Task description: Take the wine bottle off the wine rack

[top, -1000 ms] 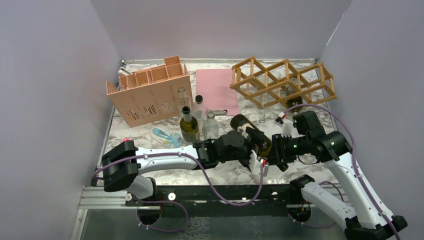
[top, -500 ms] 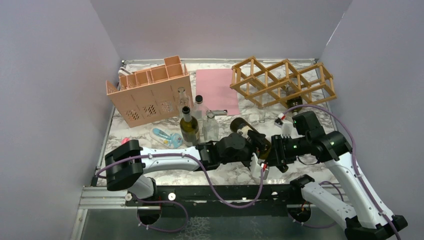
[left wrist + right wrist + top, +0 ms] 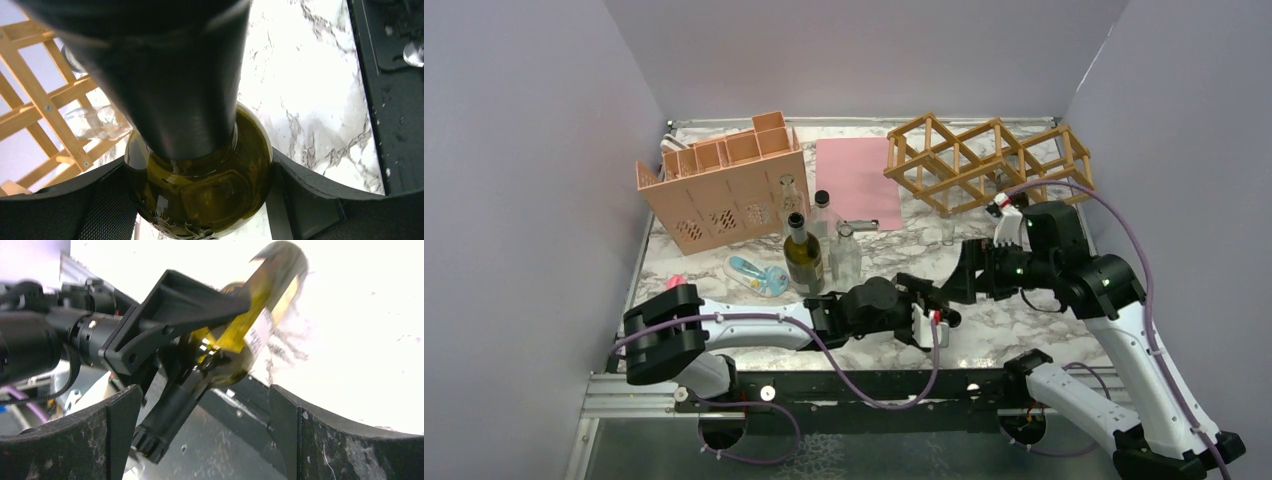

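The wine bottle (image 3: 916, 292), olive-green glass with a black neck capsule, lies tilted low over the table's near middle. My left gripper (image 3: 929, 315) is shut on it. In the left wrist view both fingers press the bottle's (image 3: 200, 190) shoulder, and the neck fills the frame above my left gripper (image 3: 200, 205). My right gripper (image 3: 964, 275) stands open just right of the bottle, touching nothing. Its wrist view shows the bottle (image 3: 240, 335) ahead in the left gripper's fingers (image 3: 175, 310), with my right gripper (image 3: 200, 430) wide apart. The wine rack (image 3: 989, 165), a wooden lattice, sits at the back right.
A salmon-pink compartment box (image 3: 724, 190) stands at the back left, with a pink mat (image 3: 854, 180) beside it. An upright green bottle (image 3: 802, 250) and clear glass bottles (image 3: 829, 225) stand at centre. A small glass (image 3: 947, 232) sits before the rack. A blue item (image 3: 754, 272) lies at the left.
My right gripper let go of the bottle, opened wide and drew back toward the rack. My left gripper closed on the bottle and carried it lower, toward the near edge.
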